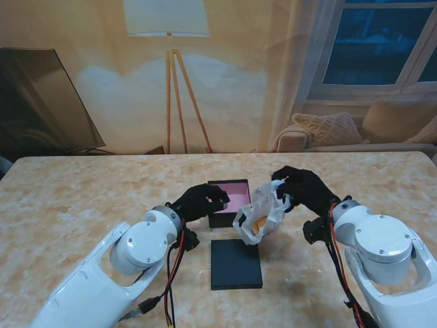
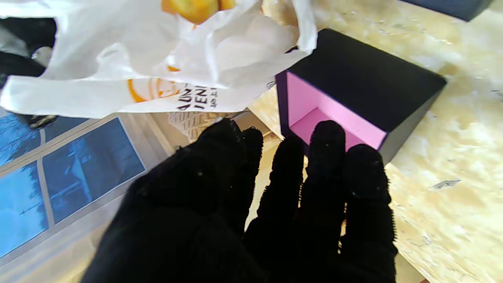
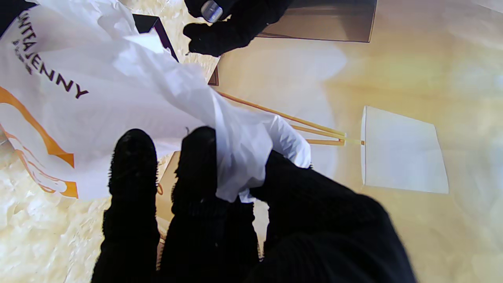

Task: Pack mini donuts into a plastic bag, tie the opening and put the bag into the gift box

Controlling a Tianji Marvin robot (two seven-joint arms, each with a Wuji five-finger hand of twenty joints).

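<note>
The right hand [image 1: 304, 190] is closed tight on the top of the white plastic bag [image 1: 259, 217]. In the right wrist view the bag's bunched top [image 3: 243, 157] is pinched between the thumb and a finger. The bag hangs in the air, just off the right side of the gift box [image 1: 229, 201]. Its long way runs from the hand at the top, down and to the left, to its fat bottom end. Yellow-orange mini donuts [image 1: 258, 222] show through the plastic there, and also in the left wrist view [image 2: 194, 8].

The left hand [image 1: 201, 200] holds nothing, with its fingers [image 2: 326, 157] a little apart, at the left side of the box. The box is open, black outside and pink inside [image 2: 314, 114], near the middle of the table [image 1: 82, 198]. The black lid [image 1: 235, 263] lies flat nearer to me.
</note>
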